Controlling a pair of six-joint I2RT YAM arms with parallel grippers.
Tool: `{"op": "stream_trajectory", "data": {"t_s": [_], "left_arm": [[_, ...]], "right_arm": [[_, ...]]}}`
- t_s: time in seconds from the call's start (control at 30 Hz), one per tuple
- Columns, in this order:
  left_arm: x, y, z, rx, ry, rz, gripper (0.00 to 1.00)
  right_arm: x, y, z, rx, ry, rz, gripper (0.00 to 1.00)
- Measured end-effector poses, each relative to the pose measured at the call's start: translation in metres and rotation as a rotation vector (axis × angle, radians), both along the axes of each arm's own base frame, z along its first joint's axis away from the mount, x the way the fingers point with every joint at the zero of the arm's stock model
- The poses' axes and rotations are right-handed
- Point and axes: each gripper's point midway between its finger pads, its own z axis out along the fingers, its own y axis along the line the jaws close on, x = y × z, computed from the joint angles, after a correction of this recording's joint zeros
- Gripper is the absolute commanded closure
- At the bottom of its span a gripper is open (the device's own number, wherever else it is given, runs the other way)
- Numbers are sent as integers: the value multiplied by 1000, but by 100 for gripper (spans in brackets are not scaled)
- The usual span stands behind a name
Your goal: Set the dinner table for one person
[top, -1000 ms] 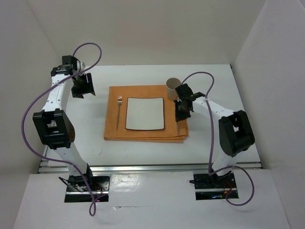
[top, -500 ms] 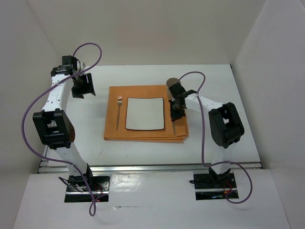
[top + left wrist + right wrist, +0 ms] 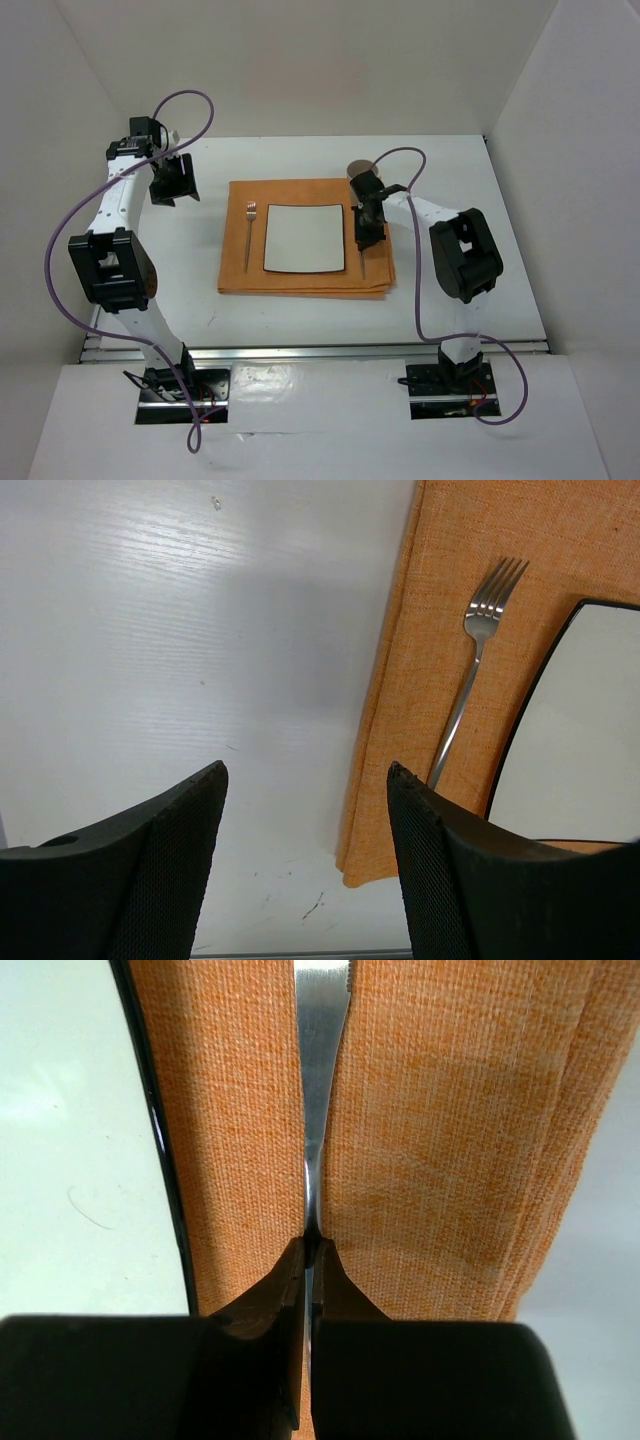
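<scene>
The white dinner table [image 3: 470,180] holds an orange cloth [image 3: 300,282] with a square white dark-rimmed plate [image 3: 304,238] on it. A fork [image 3: 248,235] lies left of the plate. My right gripper [image 3: 366,232] is shut on a metal knife [image 3: 363,262], right of the plate over the cloth. The right wrist view shows the knife [image 3: 318,1080] between the shut jaws [image 3: 310,1245], pointing along the plate's edge [image 3: 60,1110]; I cannot tell whether it touches the cloth. My left gripper [image 3: 175,185] is open and empty over bare table, left of the cloth [image 3: 420,630] and fork [image 3: 470,670].
A tan cup [image 3: 356,169] stands at the cloth's far right corner, partly hidden behind my right wrist. White walls enclose the table on three sides. The arm bases sit at the near edge.
My right gripper has moved down and slightly left with the knife, closer to the plate. The cup is now more hidden. The left arm has not moved.
</scene>
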Motion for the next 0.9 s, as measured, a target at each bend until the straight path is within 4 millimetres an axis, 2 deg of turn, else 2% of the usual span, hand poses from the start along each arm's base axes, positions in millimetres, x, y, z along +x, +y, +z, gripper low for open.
{"op": "stream_trajectory", "data": {"t_s": [0.13,0.43,0.8,0.9], "left_arm": [[0,0,0,0,0,1,28],[0,0,0,-1,1,0,28],[-2,-1,-1,-8,7,-3,28],[-3,-1,-2,-8,10,-3,28]], "right_arm": [[1,1,0,6,-1,-10,100],[-13,-4,-3,18,-3,-46,100],[-8,-5,-2,14,-14,-74,100],[-7,-5,-2,11,-15,-85,91]]}}
